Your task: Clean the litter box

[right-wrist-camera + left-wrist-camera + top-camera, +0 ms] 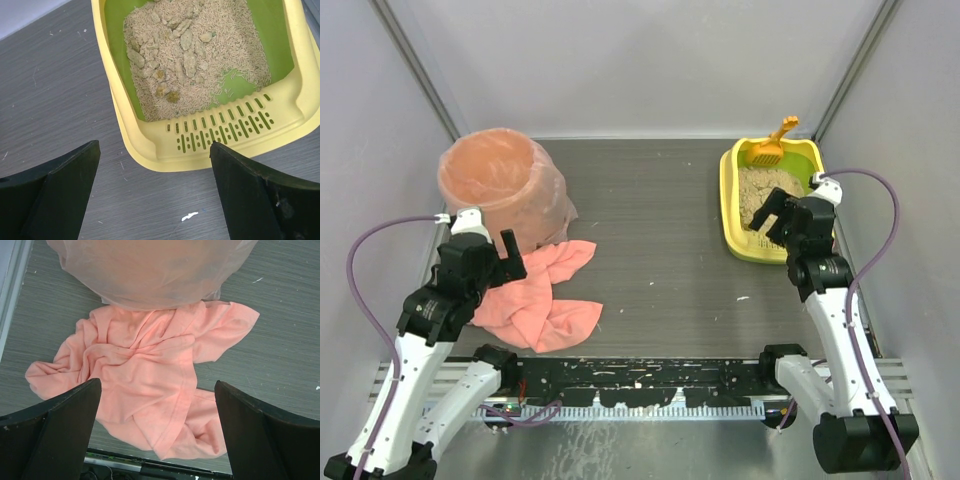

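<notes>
Right gripper (768,210) hangs wide apart and empty above the litter box (729,195), upper right in the overhead view; its wrist view alone reveals clumps (190,62) in the litter (225,55). Left gripper (510,255), equally spread, hovers over a pink cloth (545,300) at lower left.

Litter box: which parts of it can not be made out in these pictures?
Top view: the right gripper covers part of the near end of the litter box.
Right wrist view: the top edge cuts off its far end.
Top view: the scoop is too small to show any load.
</notes>
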`<state>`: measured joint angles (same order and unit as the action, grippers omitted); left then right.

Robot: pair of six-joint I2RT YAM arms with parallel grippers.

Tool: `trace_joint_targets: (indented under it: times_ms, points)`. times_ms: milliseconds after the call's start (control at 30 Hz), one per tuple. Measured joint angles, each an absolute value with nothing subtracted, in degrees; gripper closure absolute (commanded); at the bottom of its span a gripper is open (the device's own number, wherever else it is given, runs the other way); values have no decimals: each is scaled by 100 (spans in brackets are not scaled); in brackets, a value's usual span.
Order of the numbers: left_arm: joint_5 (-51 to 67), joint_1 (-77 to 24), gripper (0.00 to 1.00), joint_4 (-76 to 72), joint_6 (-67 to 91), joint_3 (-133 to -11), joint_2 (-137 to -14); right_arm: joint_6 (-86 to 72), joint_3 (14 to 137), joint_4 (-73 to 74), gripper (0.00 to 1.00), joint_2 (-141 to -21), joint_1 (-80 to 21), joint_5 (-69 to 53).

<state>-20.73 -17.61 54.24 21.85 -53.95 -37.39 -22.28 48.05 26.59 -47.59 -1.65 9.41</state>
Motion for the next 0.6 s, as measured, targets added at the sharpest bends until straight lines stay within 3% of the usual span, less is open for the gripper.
trace_joint_targets:
  times_ms: [333,600]
  points:
    - [-2082,-1750,2,5293,2335,-5441,-3883,-2141,5579,2641,3,-6121,-148,506]
    - [-2493,-1715,2,5181,2443,-6263,-5074,-1955,5977,2508,4,-6956,-213,34]
